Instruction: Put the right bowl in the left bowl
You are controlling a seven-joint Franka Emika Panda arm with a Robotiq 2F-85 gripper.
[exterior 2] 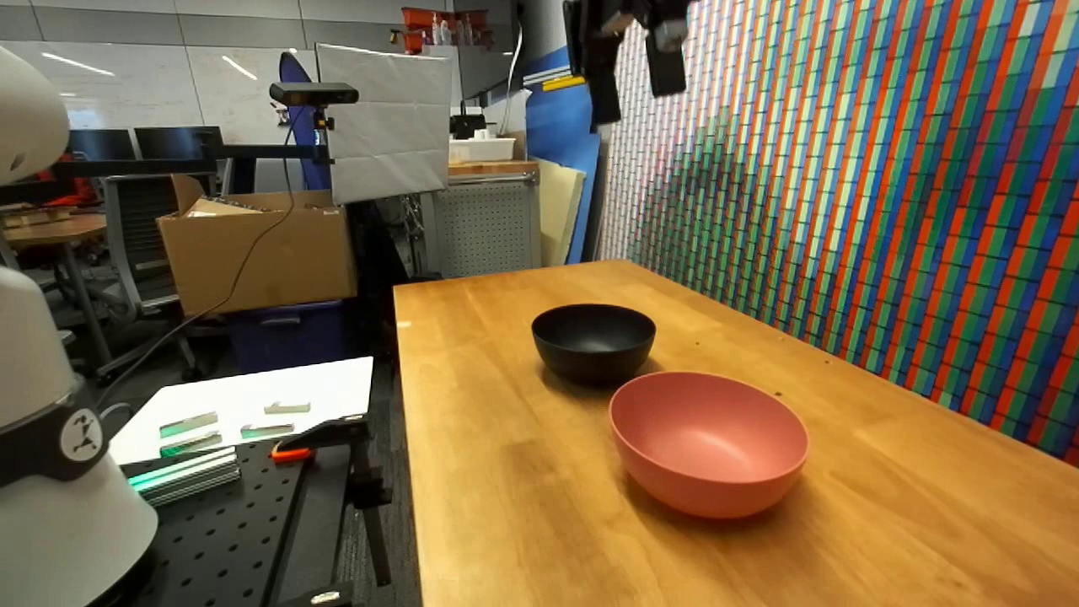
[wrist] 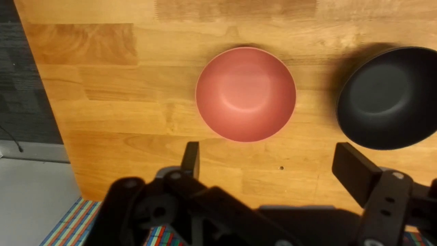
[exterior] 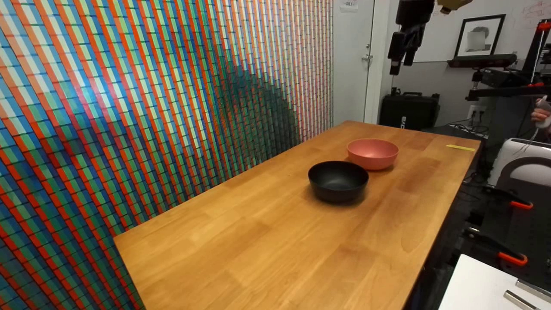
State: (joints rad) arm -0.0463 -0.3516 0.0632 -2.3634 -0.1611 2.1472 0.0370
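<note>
The right bowl, salmon-red and round, stands upright on the wooden table in both exterior views and in the wrist view. The left bowl, black and round, stands upright beside it in both exterior views. It also shows in the wrist view, cut by the right edge. A gap of bare wood lies between the bowls. Both look empty. My gripper is open with nothing between its fingers. It hangs high above the table in both exterior views, touching neither bowl.
The wooden table runs along a wall of coloured tiles. A strip of yellow tape lies near the table's far corner. A white board with metal pieces and the robot's base stand beside the table.
</note>
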